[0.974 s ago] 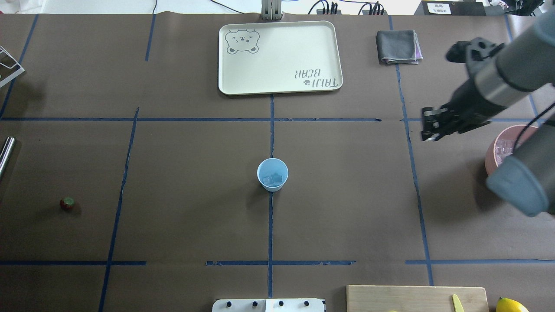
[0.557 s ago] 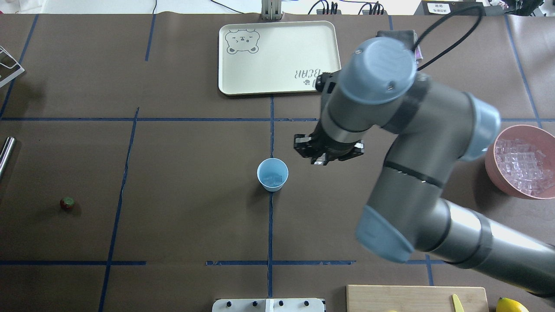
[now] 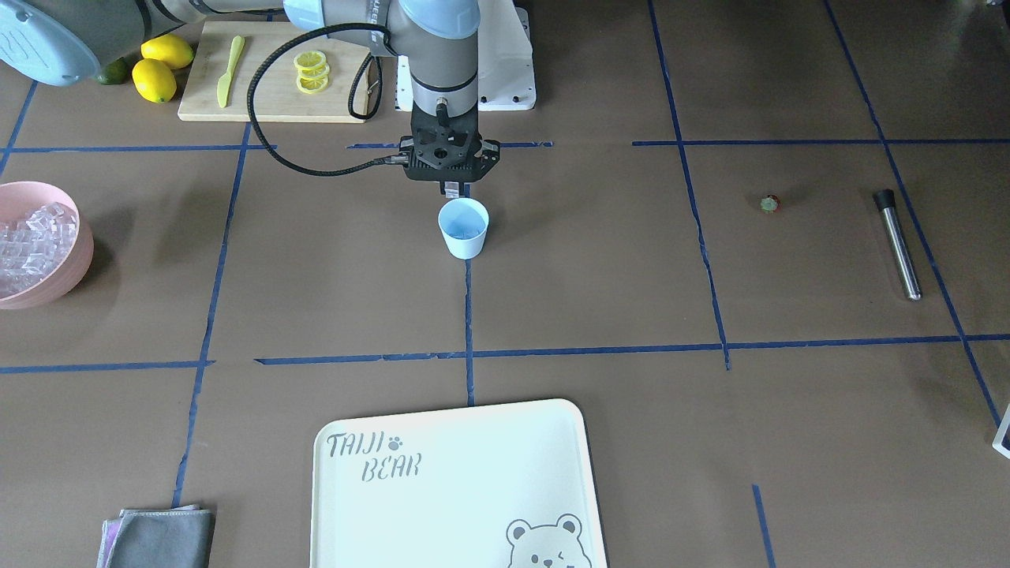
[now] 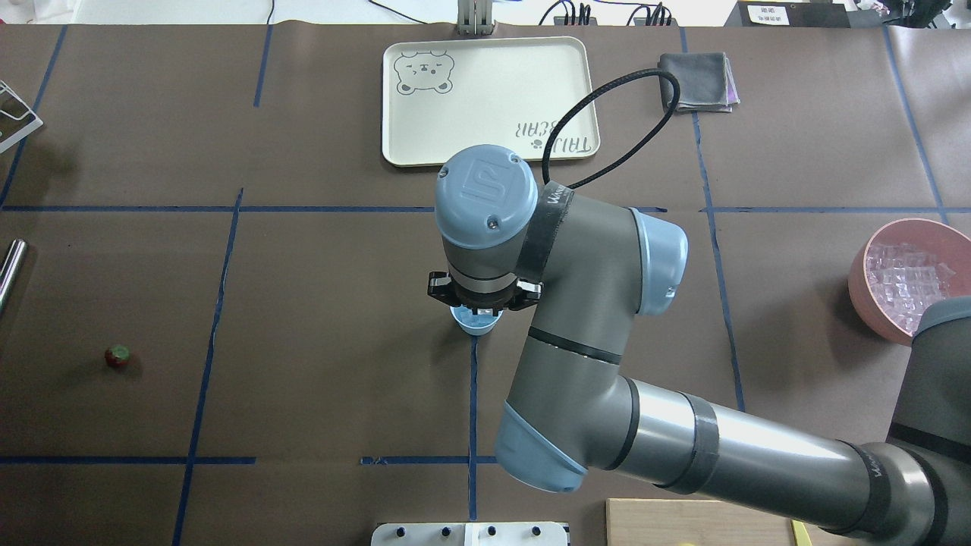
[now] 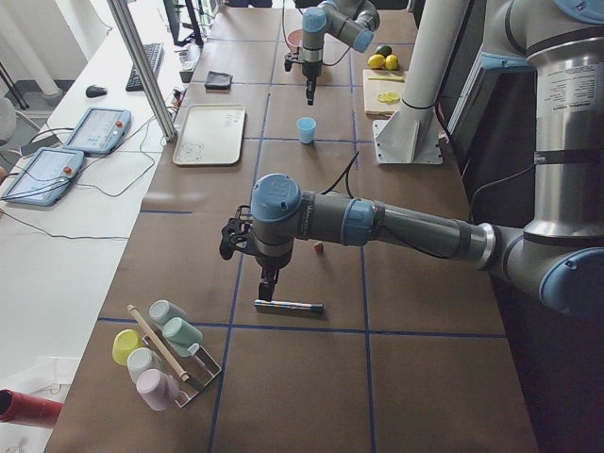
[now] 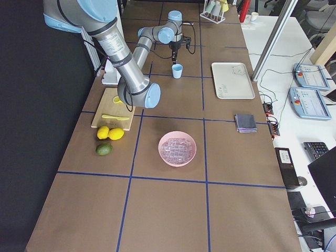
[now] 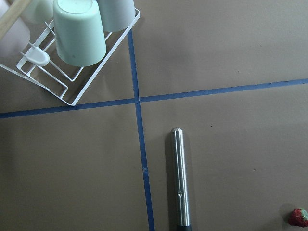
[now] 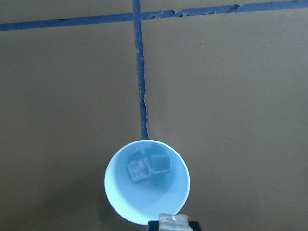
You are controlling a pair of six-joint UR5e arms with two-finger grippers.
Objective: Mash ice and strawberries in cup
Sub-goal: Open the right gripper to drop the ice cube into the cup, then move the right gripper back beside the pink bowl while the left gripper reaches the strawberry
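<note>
Hovering over the pale blue plastic cup [image 3: 464, 238], right fingers [image 8: 153, 227] clamp a clear, probably slippery ice cube [image 8: 174, 222] by flat faces.

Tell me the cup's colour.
Pale blue; the cup shows best in the right wrist view.

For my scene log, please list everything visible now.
cup: one, pale blue, table centre
ice in cup: two, clear
ice cube: one, clear, held over cup
bowl: one, pink, holding more ice, robot's right
strawberry: one, red, robot's left
muddler: one, steel, near strawberry
tray: one, cream, far side
cloth: one, grey, beside tray
cutting board: one, wooden, bearing lemon slices, knife
lemons: two, yellow, beside board
green fruit: one, beside lemons
cup rack: one, white, left end
right gripper: shut on ice cube
left gripper: near muddler, state unclear
</note>
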